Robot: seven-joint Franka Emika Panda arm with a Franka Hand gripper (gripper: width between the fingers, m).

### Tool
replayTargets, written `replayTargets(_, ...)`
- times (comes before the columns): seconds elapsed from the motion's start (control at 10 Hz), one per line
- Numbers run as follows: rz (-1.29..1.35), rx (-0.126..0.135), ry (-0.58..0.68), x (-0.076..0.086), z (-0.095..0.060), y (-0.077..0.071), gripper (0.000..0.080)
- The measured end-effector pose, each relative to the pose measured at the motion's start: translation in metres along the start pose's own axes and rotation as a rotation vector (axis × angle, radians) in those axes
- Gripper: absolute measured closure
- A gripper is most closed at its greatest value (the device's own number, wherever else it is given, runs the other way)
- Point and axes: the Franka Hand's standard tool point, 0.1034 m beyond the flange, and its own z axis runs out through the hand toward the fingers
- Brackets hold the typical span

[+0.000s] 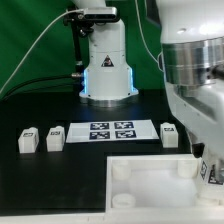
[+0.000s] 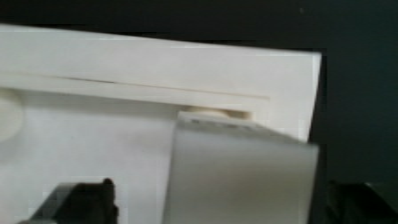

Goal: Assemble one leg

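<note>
The leg [image 2: 246, 175], a pale grey-white post, stands between my gripper's [image 2: 222, 203] two dark fingers in the wrist view. Its far end meets a corner socket [image 2: 215, 112] of the large white tabletop [image 2: 125, 120]. One finger [image 2: 84, 203] stands apart from the leg, with white tabletop showing in the gap. The other finger [image 2: 365, 203] lies close beside it. In the exterior view the arm [image 1: 195, 80] reaches down at the right edge over the tabletop [image 1: 150, 188]. A tagged leg [image 1: 208, 172] shows there, and one dark fingertip shows beside it.
Three more legs lie on the black table: two at the exterior view's left [image 1: 28, 141] [image 1: 55, 139] and one right of the marker board [image 1: 168, 134]. The marker board [image 1: 110, 130] lies in the middle. The robot base [image 1: 105, 70] stands behind it.
</note>
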Motion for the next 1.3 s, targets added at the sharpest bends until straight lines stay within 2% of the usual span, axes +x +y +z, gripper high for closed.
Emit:
replayTargets(0.3, -0.277, -0.001, 0.0, 0.0028, 0.0008, 0.0011, 0.0151)
replayTargets(0.4, -0.411, -0.018, 0.01, 0.0019, 0.0007, 0.0018, 0.0151)
replayTargets(0.5, -0.628, -0.06, 0.031, -0.0017, 0.0001, 0.0021, 0.015)
replayTargets(0.7, -0.85, -0.074, 0.026, 0.0019, 0.0022, 0.0058, 0.015)
replayTargets(0.8, -0.826, -0.073, 0.026, 0.0017, 0.0023, 0.0057, 0.015)
replayTargets(1.0, -0.805, -0.073, 0.027, 0.0017, 0.0025, 0.0058, 0.0388)
replayTargets(1.1, -0.74, -0.071, 0.027, 0.0012, 0.0028, 0.0058, 0.0388)
replayTargets(1.2, -0.62, -0.065, 0.028, 0.0006, 0.0028, 0.0055, 0.051)
replayTargets(1.3, -0.571, -0.064, 0.028, 0.0005, 0.0029, 0.0055, 0.051)
